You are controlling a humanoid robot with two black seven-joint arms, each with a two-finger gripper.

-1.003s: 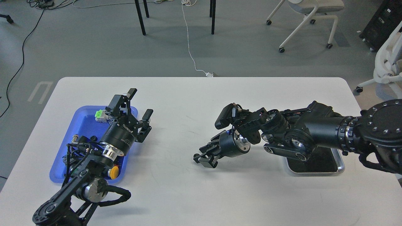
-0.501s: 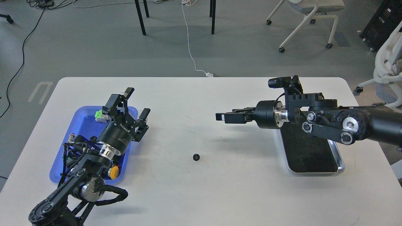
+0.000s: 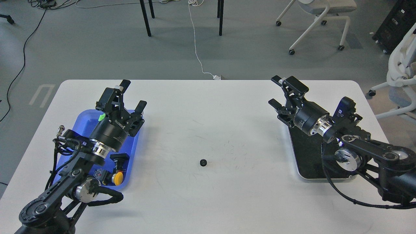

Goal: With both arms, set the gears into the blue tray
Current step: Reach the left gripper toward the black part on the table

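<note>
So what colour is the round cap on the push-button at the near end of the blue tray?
Yellow. The push-button shows best in the head view.

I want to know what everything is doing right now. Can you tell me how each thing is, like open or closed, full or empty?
Left gripper: open, holding nothing, above the blue tray.
Right gripper: open, holding nothing.
Gear: lying loose on the white table, not in any tray.
Blue tray: has push-button parts in it, partly hidden by the left arm.
Silver tray: black lining shows bare where visible.
</note>
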